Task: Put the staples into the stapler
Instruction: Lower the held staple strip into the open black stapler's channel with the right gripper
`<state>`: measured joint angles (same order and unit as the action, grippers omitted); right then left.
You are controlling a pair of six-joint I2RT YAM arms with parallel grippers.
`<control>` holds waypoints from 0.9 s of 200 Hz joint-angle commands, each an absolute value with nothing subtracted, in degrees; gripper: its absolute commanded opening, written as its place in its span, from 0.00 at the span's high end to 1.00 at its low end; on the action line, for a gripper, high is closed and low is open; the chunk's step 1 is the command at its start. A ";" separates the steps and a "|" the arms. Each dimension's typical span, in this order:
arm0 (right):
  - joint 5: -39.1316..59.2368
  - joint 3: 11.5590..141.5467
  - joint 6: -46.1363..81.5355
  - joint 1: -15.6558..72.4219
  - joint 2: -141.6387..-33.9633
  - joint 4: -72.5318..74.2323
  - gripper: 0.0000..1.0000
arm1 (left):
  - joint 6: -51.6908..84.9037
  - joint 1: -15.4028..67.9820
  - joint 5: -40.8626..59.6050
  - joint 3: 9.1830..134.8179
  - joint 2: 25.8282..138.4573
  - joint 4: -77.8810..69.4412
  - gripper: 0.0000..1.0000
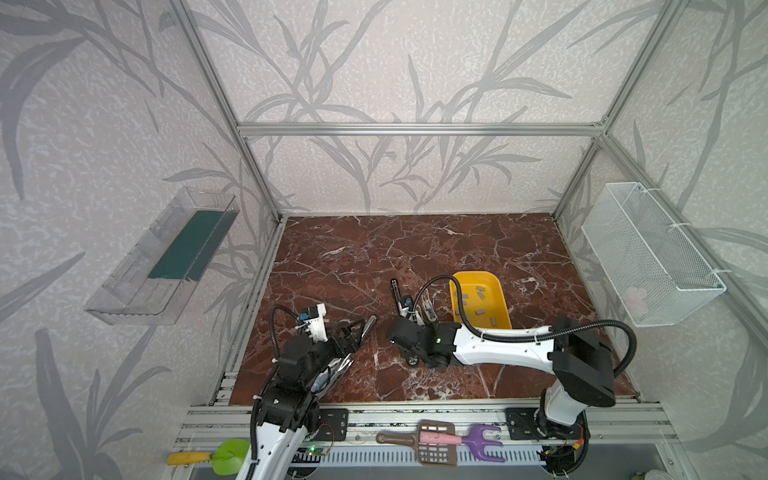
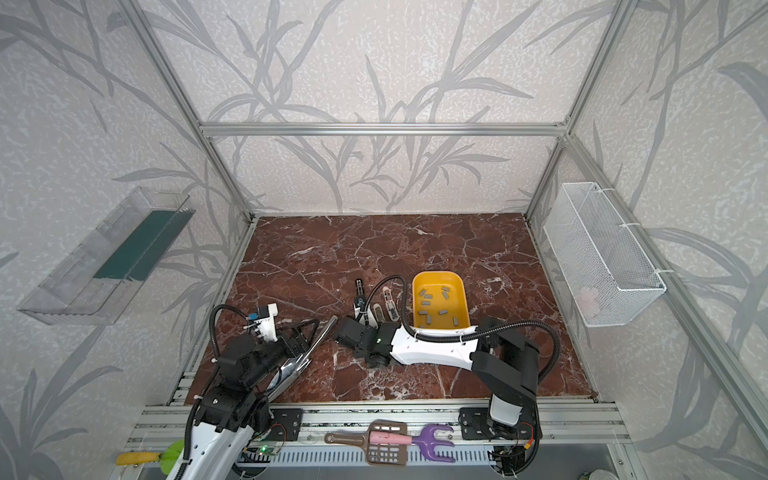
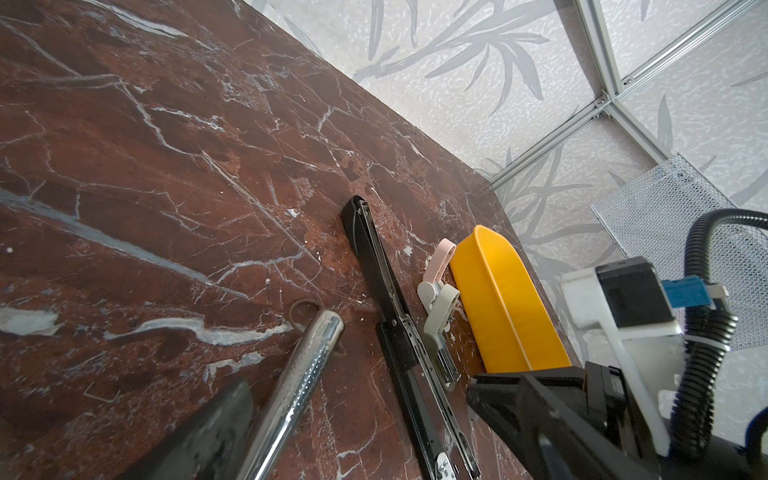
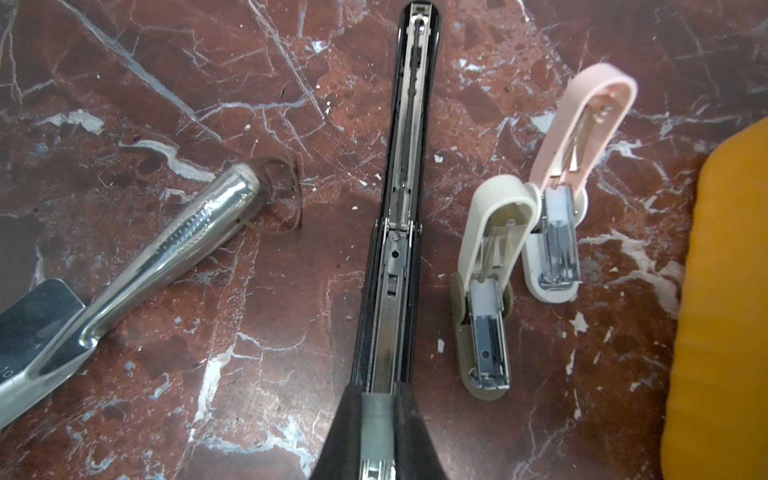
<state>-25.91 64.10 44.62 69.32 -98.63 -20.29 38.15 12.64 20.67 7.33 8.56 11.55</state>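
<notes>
A long black stapler (image 4: 405,166) lies opened flat on the marble table, its metal channel facing up; it also shows in both top views (image 1: 395,291) (image 2: 358,291). My right gripper (image 4: 380,395) holds a grey strip of staples over its channel. Beside it lie a beige stapler (image 4: 490,257) and a pink stapler (image 4: 582,137), both flipped open. Several small grey staples (image 1: 480,310) (image 2: 442,311) are scattered in a yellow tray (image 1: 473,275) just right of the staplers. My left gripper (image 3: 357,386) stands open at the front left, a chrome tool handle (image 3: 307,365) lying between its fingers.
A brown rubber band (image 4: 286,195) lies at the tip of the chrome handle. A white mesh basket (image 1: 648,257) hangs on the right wall and a clear shelf (image 1: 166,257) on the left wall. Plastic toy tools (image 1: 440,440) rest on the front rail.
</notes>
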 commanded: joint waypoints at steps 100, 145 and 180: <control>-25.82 61.34 45.02 69.57 -96.32 -19.63 1.00 | 38.45 12.92 20.66 6.92 8.09 10.55 0.01; -26.02 61.23 44.39 69.56 -96.59 -18.87 1.00 | 38.50 12.92 20.65 6.89 8.04 10.57 0.01; -25.77 61.61 44.31 69.58 -97.47 -18.72 1.00 | 38.50 12.92 20.65 6.94 8.06 10.55 0.01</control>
